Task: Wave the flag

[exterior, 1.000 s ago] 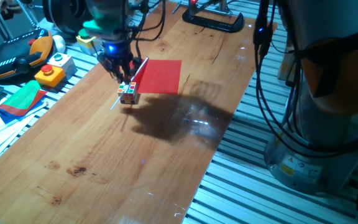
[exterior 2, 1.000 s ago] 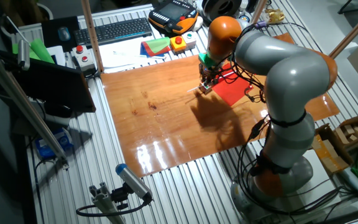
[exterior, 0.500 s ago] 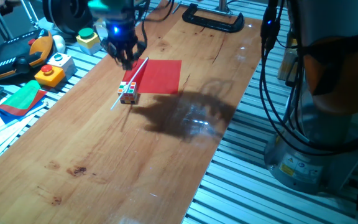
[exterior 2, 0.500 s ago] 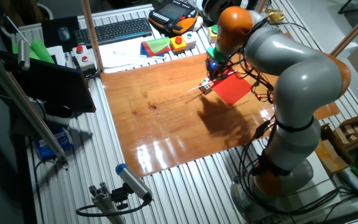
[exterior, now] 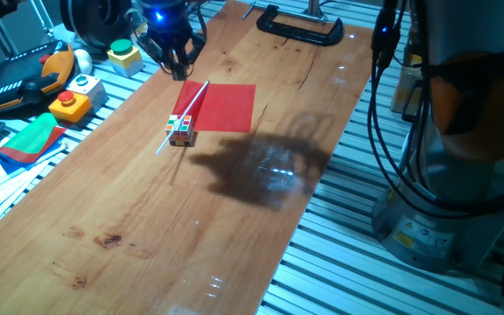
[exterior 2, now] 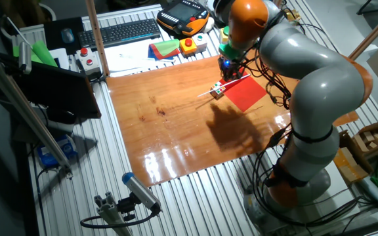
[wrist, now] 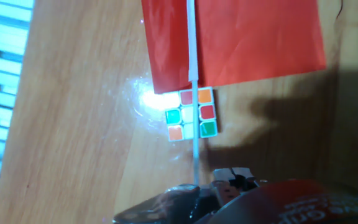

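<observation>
We see the flag (exterior: 226, 107) lying flat on the bench (exterior: 147, 219), its white stick (wrist: 192, 62) running across the little coloured cube (wrist: 190, 115), so the cube props the stick clear of the wood. That lift should leave room for fingers to slip under. Our tool (exterior: 174, 63) hangs above the stick's far end, holding nothing; its fingers are together. The flag is not yet picked up.
</observation>
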Motion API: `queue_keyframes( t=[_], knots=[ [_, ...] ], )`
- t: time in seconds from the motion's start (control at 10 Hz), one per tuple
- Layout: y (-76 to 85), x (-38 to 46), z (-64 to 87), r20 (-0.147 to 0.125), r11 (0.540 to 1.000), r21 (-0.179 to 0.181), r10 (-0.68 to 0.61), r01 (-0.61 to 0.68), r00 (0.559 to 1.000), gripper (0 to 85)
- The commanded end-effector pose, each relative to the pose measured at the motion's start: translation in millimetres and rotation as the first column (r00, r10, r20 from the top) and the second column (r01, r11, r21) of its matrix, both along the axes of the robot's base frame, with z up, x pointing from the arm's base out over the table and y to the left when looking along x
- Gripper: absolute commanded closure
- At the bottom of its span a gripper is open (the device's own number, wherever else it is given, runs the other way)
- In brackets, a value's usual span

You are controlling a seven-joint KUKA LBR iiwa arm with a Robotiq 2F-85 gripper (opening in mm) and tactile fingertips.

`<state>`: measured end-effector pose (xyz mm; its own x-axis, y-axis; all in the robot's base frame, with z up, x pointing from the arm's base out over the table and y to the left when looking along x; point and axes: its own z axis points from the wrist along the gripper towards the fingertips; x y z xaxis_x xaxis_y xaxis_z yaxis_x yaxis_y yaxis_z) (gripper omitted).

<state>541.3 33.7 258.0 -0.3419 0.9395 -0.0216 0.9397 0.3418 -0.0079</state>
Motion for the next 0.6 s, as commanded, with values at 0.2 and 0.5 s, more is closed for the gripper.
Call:
queue_keyframes(
  t=[0.2,0.5],
  knots=[
    [1.2,-6.2,9.8,-0.003,1.0,0.008,0.024,-0.024,1.0,84.3],
    [2.3,-16.7,18.4,-0.007,0.996,0.027,0.087,-0.087,0.996,84.3]
  ],
)
